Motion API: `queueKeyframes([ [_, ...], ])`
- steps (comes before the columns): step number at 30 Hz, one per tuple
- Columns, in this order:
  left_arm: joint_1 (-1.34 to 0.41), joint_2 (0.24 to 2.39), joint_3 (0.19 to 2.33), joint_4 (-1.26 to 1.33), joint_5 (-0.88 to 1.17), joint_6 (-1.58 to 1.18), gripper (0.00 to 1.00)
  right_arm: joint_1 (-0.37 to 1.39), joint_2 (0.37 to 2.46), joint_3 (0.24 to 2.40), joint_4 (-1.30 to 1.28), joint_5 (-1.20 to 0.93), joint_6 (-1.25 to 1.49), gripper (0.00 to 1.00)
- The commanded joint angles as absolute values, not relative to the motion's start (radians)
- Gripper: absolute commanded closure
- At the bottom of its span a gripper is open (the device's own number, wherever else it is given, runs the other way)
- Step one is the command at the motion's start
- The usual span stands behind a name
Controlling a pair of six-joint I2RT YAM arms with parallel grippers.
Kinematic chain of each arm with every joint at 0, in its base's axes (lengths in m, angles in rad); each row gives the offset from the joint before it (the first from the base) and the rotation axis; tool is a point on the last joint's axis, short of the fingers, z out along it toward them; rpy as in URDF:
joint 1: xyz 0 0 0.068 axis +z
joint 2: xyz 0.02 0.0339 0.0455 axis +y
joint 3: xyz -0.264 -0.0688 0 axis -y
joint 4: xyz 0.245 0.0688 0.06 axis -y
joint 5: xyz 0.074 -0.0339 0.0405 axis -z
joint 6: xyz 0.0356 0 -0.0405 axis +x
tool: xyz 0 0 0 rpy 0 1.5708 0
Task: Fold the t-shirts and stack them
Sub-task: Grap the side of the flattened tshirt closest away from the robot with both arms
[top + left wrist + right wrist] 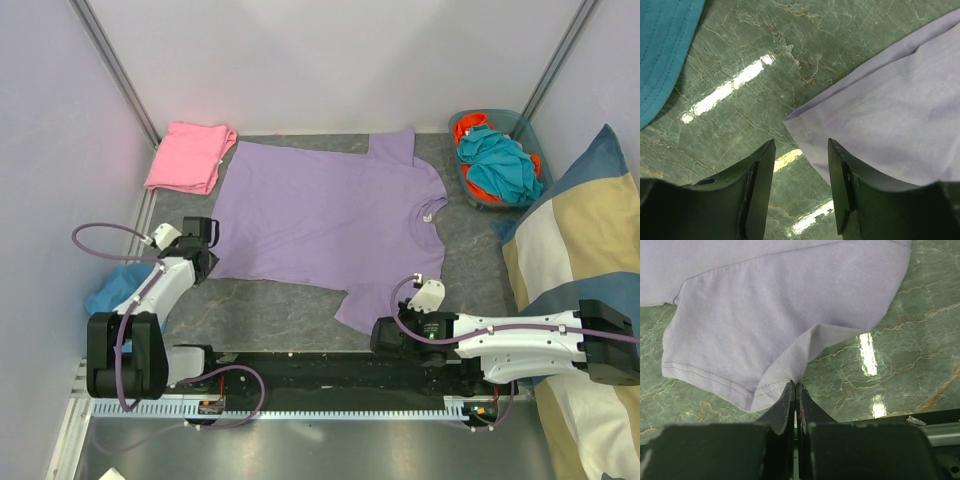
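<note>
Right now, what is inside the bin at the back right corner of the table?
Crumpled teal cloth and orange cloth fill the bin. Anything beneath them, and the bin's floor, is covered.

Green marble table, lavender t-shirt, pink t-shirt

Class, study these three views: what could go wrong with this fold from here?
1. The left gripper is open, with the hem corner of the lavender t-shirt only just ahead of its fingertips; closing may miss it.
2. The right gripper pinches just the sleeve's edge, so the cloth might slip when lifted.
</note>
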State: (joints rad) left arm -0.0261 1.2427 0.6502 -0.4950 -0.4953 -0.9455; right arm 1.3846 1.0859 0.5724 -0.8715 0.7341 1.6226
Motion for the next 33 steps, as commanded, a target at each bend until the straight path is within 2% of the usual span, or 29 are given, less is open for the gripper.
queueKeyframes([
  [1, -0.020, 1.281, 0.686, -0.446, -0.522, -0.945, 0.46, 1.381, 1.071, 0.566, -0.870, 0.741, 1.621, 1.00],
  [20, -0.006, 1.379, 0.673, -0.397, -0.485, -0.988, 0.48, 1.381, 1.054, 0.565, -0.890, 0.736, 1.626, 1.00],
  [24, -0.005, 1.391, 0.675, -0.391, -0.482, -0.996, 0.61, 1.379, 1.046, 0.563, -0.897, 0.738, 1.629, 1.00],
  [25, -0.003, 1.391, 0.676, -0.390, -0.482, -0.997, 0.74, 1.379, 1.043, 0.563, -0.902, 0.738, 1.629, 1.00],
  [28, -0.002, 1.396, 0.680, -0.388, -0.483, -1.005, 0.98, 1.379, 1.039, 0.565, -0.910, 0.742, 1.629, 1.00],
  [33, -0.002, 1.378, 0.693, -0.394, -0.491, -0.989, 0.98, 1.379, 1.028, 0.592, -0.948, 0.767, 1.632, 1.00],
])
